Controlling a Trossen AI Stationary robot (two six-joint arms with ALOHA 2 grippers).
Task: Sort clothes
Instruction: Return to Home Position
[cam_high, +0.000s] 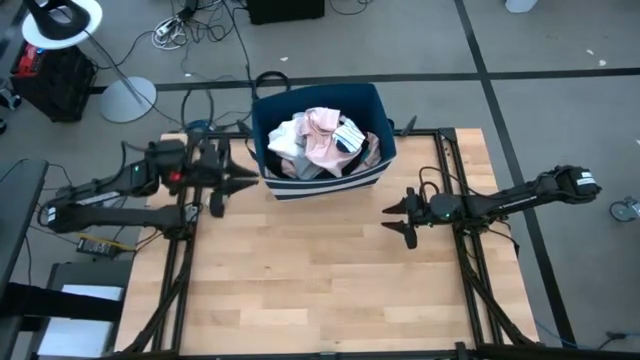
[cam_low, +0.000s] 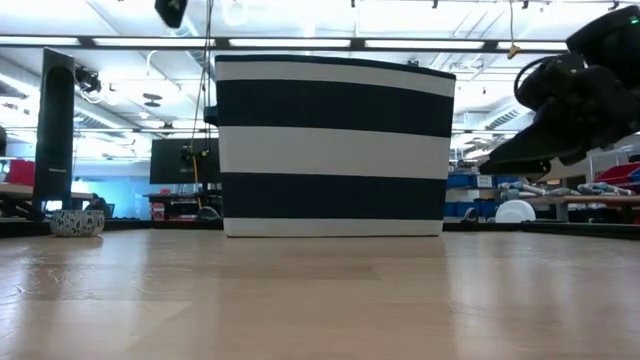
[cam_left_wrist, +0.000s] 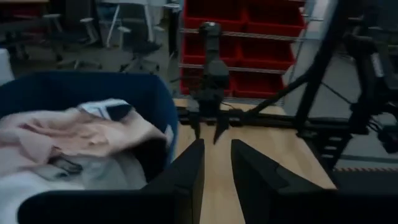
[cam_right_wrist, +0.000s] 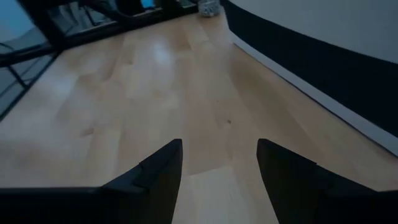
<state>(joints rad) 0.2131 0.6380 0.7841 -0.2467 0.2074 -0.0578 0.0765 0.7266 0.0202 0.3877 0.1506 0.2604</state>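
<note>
The clothes, white, pink, grey and a striped piece, lie heaped in the navy bin with white stripes at the table's far middle. They also show in the left wrist view. My left gripper hovers just left of the bin's left wall, a little above its rim, open by a narrow gap and empty. My right gripper is half open and empty above the bare table, to the right of and nearer than the bin.
The bin stands on the wooden tabletop, which stretches bare from the bin to the near edge. Black frame rails run along the table's sides. Red storage bins show in the room beyond.
</note>
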